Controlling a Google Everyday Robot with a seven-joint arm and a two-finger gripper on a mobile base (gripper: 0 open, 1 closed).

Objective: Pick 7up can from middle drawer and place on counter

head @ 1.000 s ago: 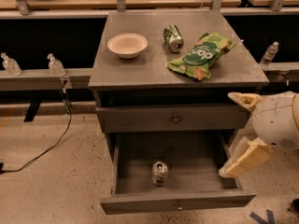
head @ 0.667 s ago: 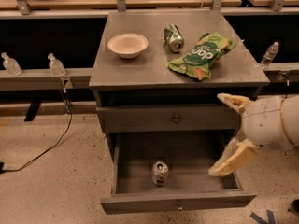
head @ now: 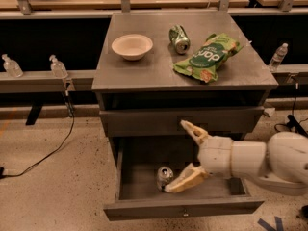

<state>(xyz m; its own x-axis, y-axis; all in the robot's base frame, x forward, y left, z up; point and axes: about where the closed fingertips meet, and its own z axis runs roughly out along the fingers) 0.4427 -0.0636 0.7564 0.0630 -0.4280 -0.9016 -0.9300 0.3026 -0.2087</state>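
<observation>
The 7up can [head: 164,177], pale and silvery with its lid showing, lies in the open middle drawer [head: 183,208], left of centre near the front. My gripper [head: 174,156] reaches in from the right over the drawer, open. Its lower finger [head: 186,179] is right beside the can on its right side, and its upper finger [head: 193,130] is up in front of the closed drawer above. The jaws are not around the can. The grey counter [head: 154,69] is the cabinet's top.
On the counter lie a white bowl [head: 132,46], a dark green can [head: 179,38] on its side and a green chip bag [head: 207,57]. A closed taller drawer [head: 139,121] sits above the open one. Small bottles [head: 57,67] stand on side ledges. A cable [head: 48,153] runs across the floor at left.
My gripper has moved left from the drawer's right side to over the drawer, so its lower finger now sits beside the can. The can has not moved.
</observation>
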